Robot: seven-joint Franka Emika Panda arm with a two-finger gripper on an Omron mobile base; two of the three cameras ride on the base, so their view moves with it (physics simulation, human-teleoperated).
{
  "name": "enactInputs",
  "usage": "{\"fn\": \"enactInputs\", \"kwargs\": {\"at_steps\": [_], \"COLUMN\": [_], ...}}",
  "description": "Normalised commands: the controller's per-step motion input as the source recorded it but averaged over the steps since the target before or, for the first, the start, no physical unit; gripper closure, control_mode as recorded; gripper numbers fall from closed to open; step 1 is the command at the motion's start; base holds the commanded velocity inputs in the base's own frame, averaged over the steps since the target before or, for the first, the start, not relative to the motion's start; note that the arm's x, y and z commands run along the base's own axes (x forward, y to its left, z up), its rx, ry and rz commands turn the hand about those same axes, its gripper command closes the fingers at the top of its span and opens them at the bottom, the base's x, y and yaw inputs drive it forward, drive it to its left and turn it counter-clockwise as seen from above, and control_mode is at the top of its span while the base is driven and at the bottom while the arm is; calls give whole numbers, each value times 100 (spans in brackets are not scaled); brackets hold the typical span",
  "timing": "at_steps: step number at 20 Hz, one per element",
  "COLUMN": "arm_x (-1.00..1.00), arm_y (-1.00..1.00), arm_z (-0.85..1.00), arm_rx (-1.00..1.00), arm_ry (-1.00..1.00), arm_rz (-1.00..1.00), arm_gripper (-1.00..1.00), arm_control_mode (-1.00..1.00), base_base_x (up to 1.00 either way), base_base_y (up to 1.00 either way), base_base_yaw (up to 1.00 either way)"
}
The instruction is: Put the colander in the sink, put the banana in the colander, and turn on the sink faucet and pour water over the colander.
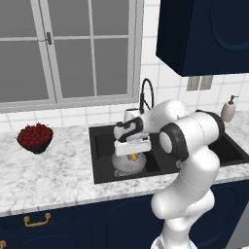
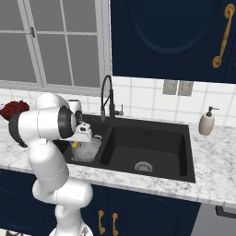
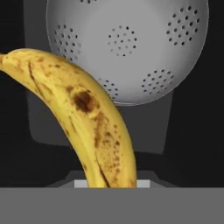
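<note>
The banana (image 3: 87, 118) is clamped in the gripper (image 1: 132, 154) and held just above the colander (image 1: 128, 164). The colander is seated in the left basin of the sink (image 1: 99, 160). The sink faucet (image 1: 146, 95) is positioned behind the basin.

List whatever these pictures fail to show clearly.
- End effector fingertips: hand view, covered by the banana; open or shut cannot be told.
- Colander: right base view, partly behind the arm.
- Sink faucet base: left base view, behind the arm.
</note>
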Motion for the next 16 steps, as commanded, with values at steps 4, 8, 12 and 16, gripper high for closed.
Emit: {"fn": "enactInputs", "kwargs": {"at_steps": [4,8,12,16], "arm_x": [24,12,17,27], "arm_y": [0,0,17,16], "arm_z": [-48,-58,-45,-27], "arm_rx": [0,0,0,0], "arm_ry": [0,0,0,0], "arm_rz": [0,0,-1,-1], "arm_gripper": [100,100,100,100], "arm_control_mode": [-100,-100,-100,-100], "base_base_x": [0,0,0,0], "base_base_y": [0,0,0,0], "base_base_yaw": [0,0,0,0]}}
